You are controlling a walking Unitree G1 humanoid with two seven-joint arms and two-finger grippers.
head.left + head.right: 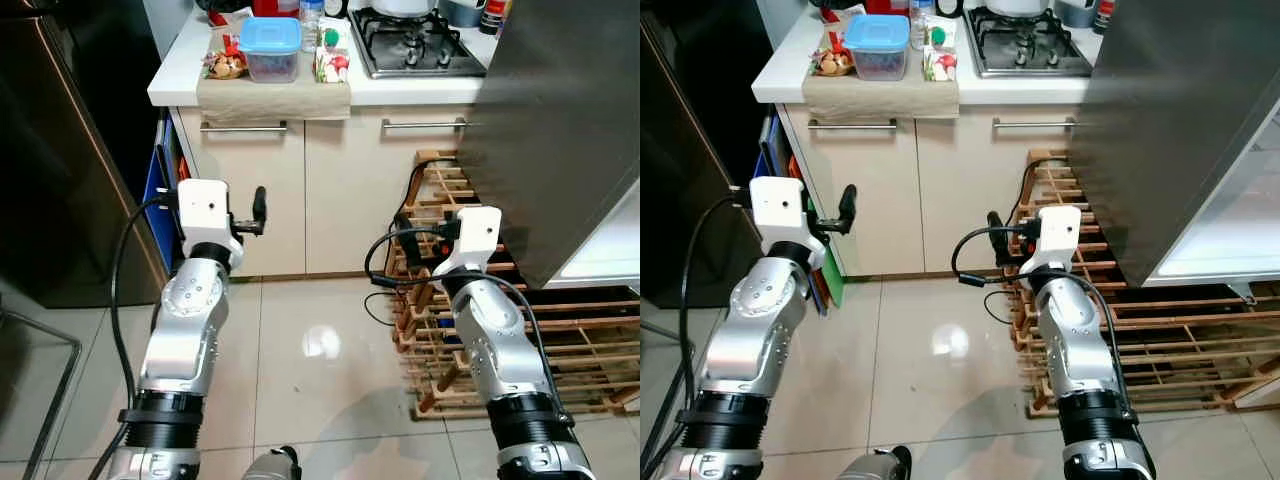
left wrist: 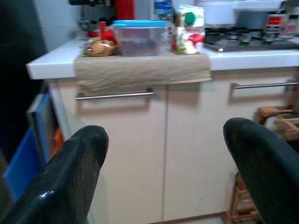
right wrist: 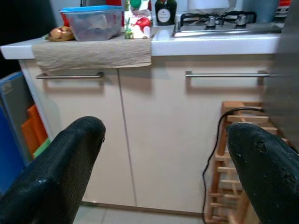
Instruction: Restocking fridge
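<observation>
- Robot arms reach forward over a tiled kitchen floor, facing a counter with cream cabinet doors.
- Left gripper (image 2: 159,172) is empty, its two black fingers spread wide; right gripper (image 3: 163,172) is likewise spread wide and empty.
- Food to restock sits on a cloth on the counter (image 1: 175,75), ahead of and above both grippers, well apart from them: a blue-lidded plastic box (image 1: 270,47), a carton (image 1: 332,55) just beside it, and a small packet (image 1: 223,65) on its other side.
- Likely step: approach the counter. Raise the left gripper above the counter edge, keep the fingers wide, and take the box by its sides, level.
- Grey fridge door (image 1: 560,130) stands open close beside the right gripper; it may block that arm's swing.
- Wooden rack (image 1: 560,340) with a trailing black cable (image 1: 385,250) lies low on the floor by the right arm, a snag risk when stepping.
- Gas hob (image 1: 415,45) lies ahead of the right gripper.
</observation>
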